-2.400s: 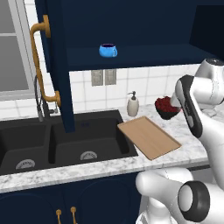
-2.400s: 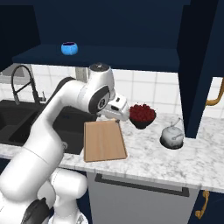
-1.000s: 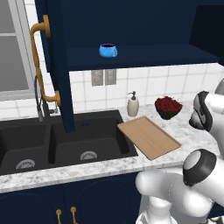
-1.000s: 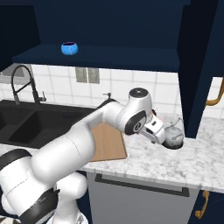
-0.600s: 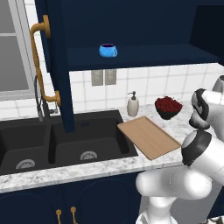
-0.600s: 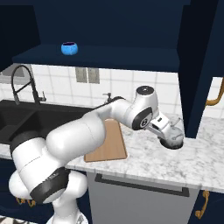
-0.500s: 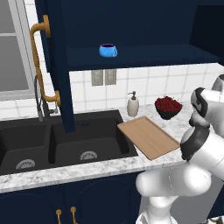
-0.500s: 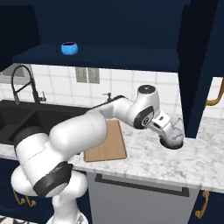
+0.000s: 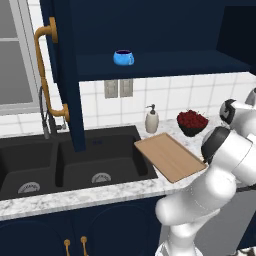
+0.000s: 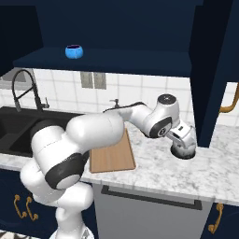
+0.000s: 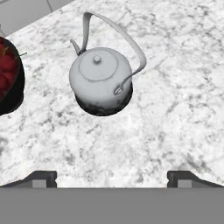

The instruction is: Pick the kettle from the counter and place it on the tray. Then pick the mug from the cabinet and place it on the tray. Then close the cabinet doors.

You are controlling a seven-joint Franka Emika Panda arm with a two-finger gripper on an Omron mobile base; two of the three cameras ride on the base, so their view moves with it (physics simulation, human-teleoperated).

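Gripper point(image 11: 112, 177) fingers wide apart, nothing between – tips at bottom corners of hand view. Kettle point(image 11: 101, 80) in upper middle of that frame, upright on counter point(image 11: 175, 109), apart from fingers. We judge it stiff, smooth, perhaps slippery – round body too wide, so we take thin arched handle at top. Bowl of red fruit point(image 11: 8, 78) cut off at left edge. In right base view hand hides kettle.
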